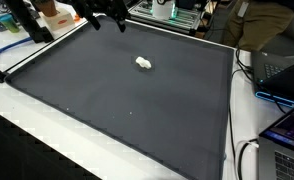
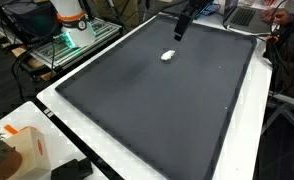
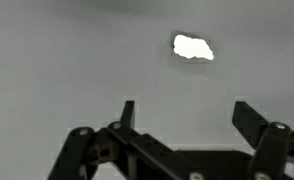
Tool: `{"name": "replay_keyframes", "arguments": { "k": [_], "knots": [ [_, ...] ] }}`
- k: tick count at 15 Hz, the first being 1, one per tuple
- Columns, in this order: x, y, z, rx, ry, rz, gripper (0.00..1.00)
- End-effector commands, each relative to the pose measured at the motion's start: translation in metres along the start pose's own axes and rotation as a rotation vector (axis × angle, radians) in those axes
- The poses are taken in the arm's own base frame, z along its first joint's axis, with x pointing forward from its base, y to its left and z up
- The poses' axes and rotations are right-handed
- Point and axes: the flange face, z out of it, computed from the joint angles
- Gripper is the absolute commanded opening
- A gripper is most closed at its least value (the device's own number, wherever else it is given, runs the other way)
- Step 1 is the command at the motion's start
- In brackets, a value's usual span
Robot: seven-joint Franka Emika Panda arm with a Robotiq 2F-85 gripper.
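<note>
pincer [image 3: 184, 112]: hanging up high, fingers wide apart, holding nothing.
white lump [image 3: 193, 47]: lying alone just ahead of pincer, touching nothing else.
surface [image 3: 47, 60]: spreading flat under pincer, carrying white lump.

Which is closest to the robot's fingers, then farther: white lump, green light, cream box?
From the fingers, in an exterior view:
1. white lump, on the mat, close by.
2. green light, off the mat's left edge.
3. cream box, bottom-left corner.
</note>
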Motion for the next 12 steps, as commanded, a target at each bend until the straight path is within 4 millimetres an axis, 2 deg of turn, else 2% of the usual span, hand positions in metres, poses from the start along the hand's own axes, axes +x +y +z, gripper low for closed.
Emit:
{"name": "replay_keyframes", "arguments": {
  "k": [1, 3, 8, 9, 12],
  "knots": [
    [-0.048, 0.013, 0.001, 0.1, 0.062, 0.032, 1.0],
    [-0.07, 0.022, 0.001, 0.132, 0.096, 0.023, 1.0],
    [-0.147, 0.031, -0.004, 0.109, 0.122, -0.123, 1.0],
    [-0.107, 0.032, -0.006, 0.122, 0.081, -0.077, 1.0],
    [-0.138, 0.03, -0.01, 0.115, 0.103, -0.107, 1.0]
  ]
}}
